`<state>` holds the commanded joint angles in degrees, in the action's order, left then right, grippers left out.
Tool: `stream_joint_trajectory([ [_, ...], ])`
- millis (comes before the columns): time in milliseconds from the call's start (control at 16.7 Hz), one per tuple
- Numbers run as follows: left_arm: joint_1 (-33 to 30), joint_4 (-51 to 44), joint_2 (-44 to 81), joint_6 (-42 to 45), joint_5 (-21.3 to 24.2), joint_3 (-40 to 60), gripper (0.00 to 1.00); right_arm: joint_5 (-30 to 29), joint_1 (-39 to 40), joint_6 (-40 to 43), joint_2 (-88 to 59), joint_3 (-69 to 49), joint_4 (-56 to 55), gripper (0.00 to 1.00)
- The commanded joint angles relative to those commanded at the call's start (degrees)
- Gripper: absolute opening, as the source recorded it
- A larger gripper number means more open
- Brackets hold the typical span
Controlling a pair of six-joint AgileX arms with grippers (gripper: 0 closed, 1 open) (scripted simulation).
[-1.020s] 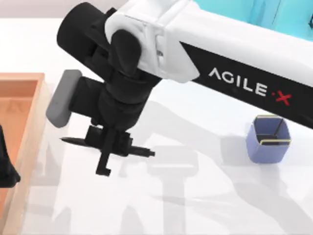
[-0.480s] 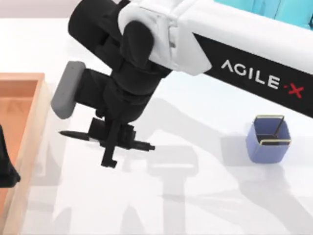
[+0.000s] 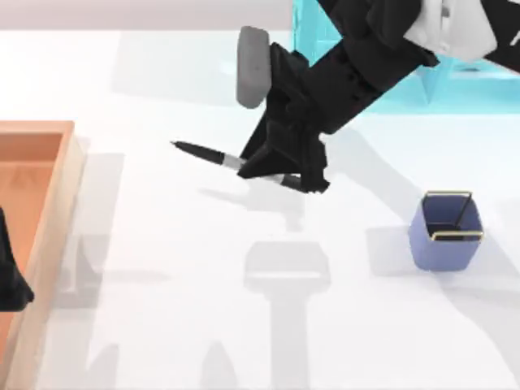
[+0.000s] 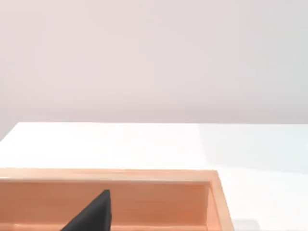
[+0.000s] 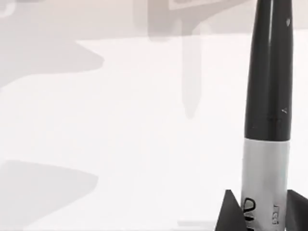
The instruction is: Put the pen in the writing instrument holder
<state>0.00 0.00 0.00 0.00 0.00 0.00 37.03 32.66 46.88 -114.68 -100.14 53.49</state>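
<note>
Since 0.5 s ago the right claw [image 3: 280, 166] has risen and swung toward the turquoise shelf [image 3: 313, 32], pinching the pen [image 3: 207, 154] at its grey barrel above the white worktop [image 3: 162, 268]. The periwinkle, gold-rimmed writing instrument holder [image 3: 445, 231] stands well apart at right. Left claw [image 3: 10, 280]: parked over the wooden tray [image 3: 49, 195].

Right tool [image 3: 284, 166] holds pen [image 3: 203, 153] aloft

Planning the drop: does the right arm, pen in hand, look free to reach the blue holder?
Probably yes. The right hand grips the pen above the table, and nothing stands between it and the open-topped holder.
</note>
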Motion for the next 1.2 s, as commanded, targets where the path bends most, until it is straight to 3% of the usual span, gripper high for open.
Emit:
stream_joint_trajectory([
  [780,0.0,0.0,0.0,0.0,0.0,0.0,1.0,57.36,-37.08,36.51,4.7,34.44,-9.71,0.0],
  [1020,0.0,0.0,0.0,0.0,0.0,0.0,1.0,68.35,-43.0,42.6,6.13,38.47,-11.05,0.0],
  [1200,0.0,0.0,0.0,0.0,0.0,0.0,1.0,70.44,-44.11,43.79,6.56,39.15,-11.38,0.0],
])
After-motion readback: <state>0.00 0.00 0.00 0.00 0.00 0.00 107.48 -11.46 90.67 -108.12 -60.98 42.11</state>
